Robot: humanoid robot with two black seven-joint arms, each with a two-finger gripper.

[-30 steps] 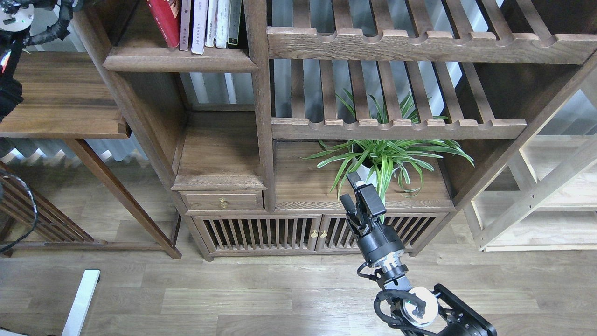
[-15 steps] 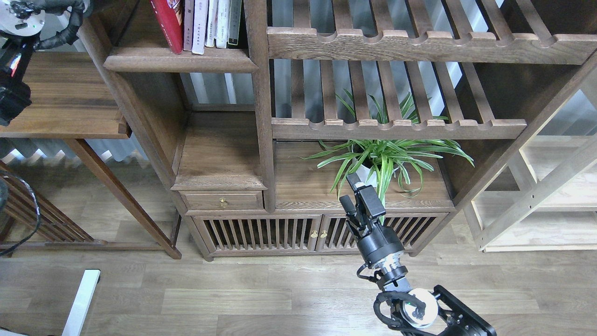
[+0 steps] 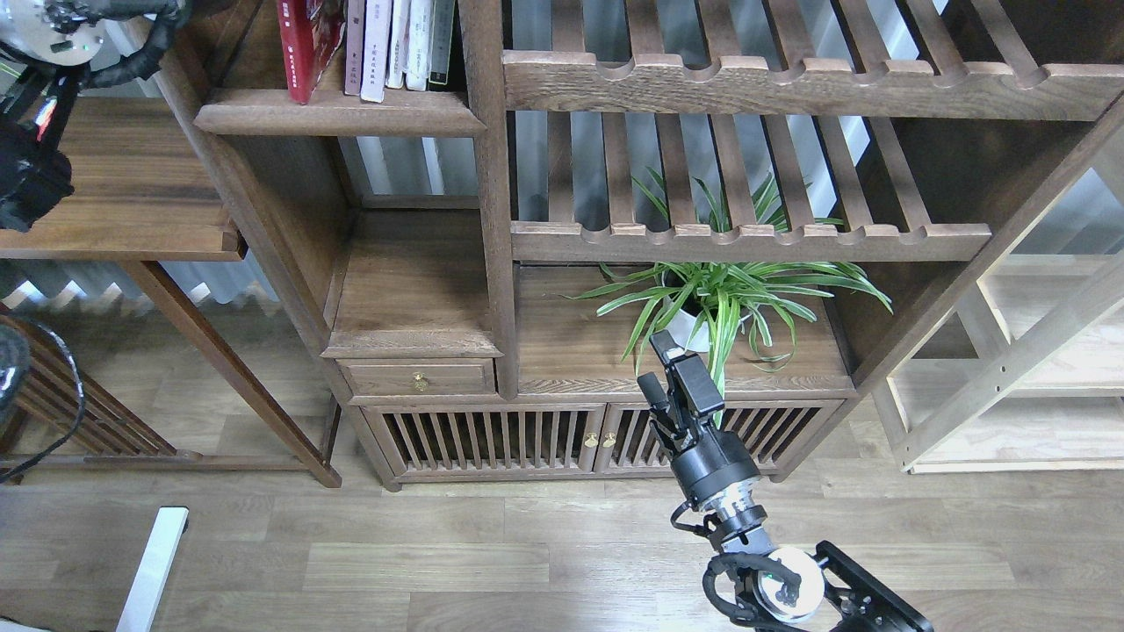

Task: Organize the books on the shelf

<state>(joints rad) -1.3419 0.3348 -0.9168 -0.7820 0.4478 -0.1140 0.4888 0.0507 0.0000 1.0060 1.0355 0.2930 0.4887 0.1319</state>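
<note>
Black arm links (image 3: 35,167) crowd the far left edge, at about ten o'clock of the view; the left gripper itself runs off the top of the frame, so I cannot tell how its jaws stand. Just right of it, at eleven o'clock, the dark wooden shelf (image 3: 338,112) carries the books (image 3: 386,44). The red book (image 3: 299,48) leans apart from the upright pale ones, its foot close to the lip. A careless nudge from the left could tip it off the front edge, or topple the row. Further right, near five o'clock, the right gripper (image 3: 659,360) hangs with narrow, empty jaws, just before the plant (image 3: 720,290); a forward swing could snag the leaves.
</note>
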